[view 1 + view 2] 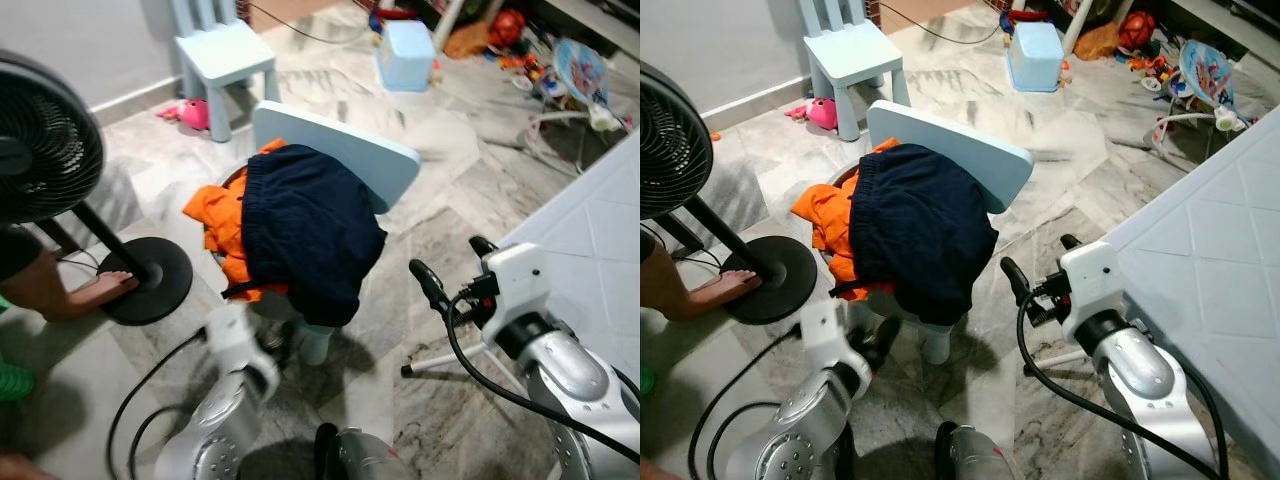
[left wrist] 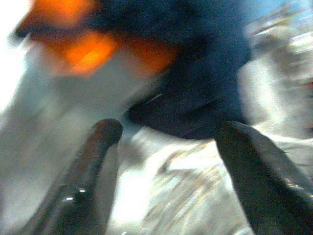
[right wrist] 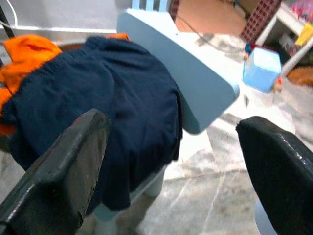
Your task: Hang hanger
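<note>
A navy garment [image 1: 310, 230] and an orange garment [image 1: 225, 220] are draped over a small light-blue stool with a tilted top [image 1: 350, 150]. My left gripper [image 1: 880, 340] is low beside the stool's leg, just under the clothes. In the blurred left wrist view its fingers [image 2: 93, 152] are spread, open and empty, facing the navy cloth [image 2: 195, 98]. My right gripper [image 1: 455, 265] hovers to the right of the stool, open, nothing between its fingers [image 3: 63, 166]. The right wrist view looks at the navy garment [image 3: 112, 98] and the blue top [image 3: 195, 93].
A standing fan [image 1: 40, 140] with a round black base [image 1: 150, 280] is at the left, a person's foot [image 1: 95, 292] resting on it. A white quilted surface [image 1: 590, 230] fills the right. Behind are a small blue chair [image 1: 225, 55], a blue box [image 1: 405, 55] and toys.
</note>
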Robot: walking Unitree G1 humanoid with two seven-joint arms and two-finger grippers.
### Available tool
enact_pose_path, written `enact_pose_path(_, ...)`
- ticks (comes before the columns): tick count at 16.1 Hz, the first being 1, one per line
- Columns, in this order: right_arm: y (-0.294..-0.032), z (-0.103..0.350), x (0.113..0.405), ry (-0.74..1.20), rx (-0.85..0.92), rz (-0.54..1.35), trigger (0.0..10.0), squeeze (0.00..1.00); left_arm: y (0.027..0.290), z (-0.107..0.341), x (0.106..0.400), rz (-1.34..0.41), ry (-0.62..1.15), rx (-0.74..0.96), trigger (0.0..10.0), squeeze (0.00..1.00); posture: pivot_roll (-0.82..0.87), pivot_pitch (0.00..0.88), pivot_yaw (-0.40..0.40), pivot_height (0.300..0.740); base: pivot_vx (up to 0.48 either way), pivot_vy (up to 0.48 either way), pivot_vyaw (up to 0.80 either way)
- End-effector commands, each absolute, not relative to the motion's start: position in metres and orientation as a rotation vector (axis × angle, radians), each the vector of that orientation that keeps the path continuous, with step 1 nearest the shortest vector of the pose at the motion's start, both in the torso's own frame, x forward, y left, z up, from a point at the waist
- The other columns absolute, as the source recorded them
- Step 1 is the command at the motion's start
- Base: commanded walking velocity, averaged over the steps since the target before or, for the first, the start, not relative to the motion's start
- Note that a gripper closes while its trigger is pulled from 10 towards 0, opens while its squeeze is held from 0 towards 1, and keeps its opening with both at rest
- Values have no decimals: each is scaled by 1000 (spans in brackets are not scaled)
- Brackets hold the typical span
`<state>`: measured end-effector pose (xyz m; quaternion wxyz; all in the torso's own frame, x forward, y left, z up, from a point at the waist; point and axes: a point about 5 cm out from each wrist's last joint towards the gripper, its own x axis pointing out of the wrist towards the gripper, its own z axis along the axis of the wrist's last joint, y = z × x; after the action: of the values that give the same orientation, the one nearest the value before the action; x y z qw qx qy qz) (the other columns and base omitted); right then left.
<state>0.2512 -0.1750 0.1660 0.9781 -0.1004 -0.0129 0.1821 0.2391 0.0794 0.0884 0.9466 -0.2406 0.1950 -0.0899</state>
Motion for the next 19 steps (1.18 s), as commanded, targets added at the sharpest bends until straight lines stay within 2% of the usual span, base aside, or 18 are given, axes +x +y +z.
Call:
enact_pose_path(1, -177, 159, 251, -2, -202, 366, 10000, 0, 60, 99, 234, -232, 356, -553, 10000, 1000, -182, 240, -132, 740, 0, 0, 0)
enact_pose_path(4, -176, 160, 254, -11, -203, 369, 10000, 0, 84, 100, 245, -60, 286, -534, 10000, 1000, -184, 232, -135, 740, 0, 0, 0)
enact_pose_path(7, -178, 160, 254, -17, -209, 370, 10000, 0, 98, 99, 257, 1, 245, -532, 10000, 1000, -190, 229, -136, 740, 0, 0, 0)
enact_pose_path(9, -178, 160, 254, -19, -213, 371, 10000, 0, 108, 92, 270, 104, 259, -537, 10000, 1000, -198, 225, -135, 740, 0, 0, 0)
enact_pose_path(10, -178, 160, 254, -21, -216, 373, 10000, 0, 121, 90, 272, 202, 241, -488, 10000, 1000, -199, 224, -134, 740, 0, 0, 0)
enact_pose_path(11, -179, 159, 253, -18, -218, 375, 10000, 0, 132, 96, 269, 239, 211, -455, 10000, 443, -186, 220, -134, 740, 0, 0, 0)
enact_pose_path(12, -179, 159, 253, -16, -218, 375, 10000, 0, 136, 99, 267, 235, 195, -448, 10000, 443, -179, 220, -135, 740, 0, 0, 0)
enact_pose_path(13, -180, 157, 254, -14, -217, 378, 10000, 0, 140, 102, 261, 213, 180, -420, 10000, 0, -163, 221, -138, 740, 0, 0, 0)
enact_pose_path(14, -180, 157, 254, -13, -217, 379, 10000, 0, 141, 103, 259, 205, 176, -413, 10000, 0, -153, 221, -140, 740, 0, 0, 0)
enact_pose_path(16, -171, 155, 260, -19, -198, 405, 10000, 0, 143, 107, 234, 53, 169, -324, 10000, 0, -120, 225, -149, 740, 0, 0, 0)
enact_pose_path(19, -165, 153, 263, -23, -195, 426, 10000, 0, 132, 99, 234, 39, 222, -310, 10000, 0, -112, 216, -157, 740, 0, 0, 0)
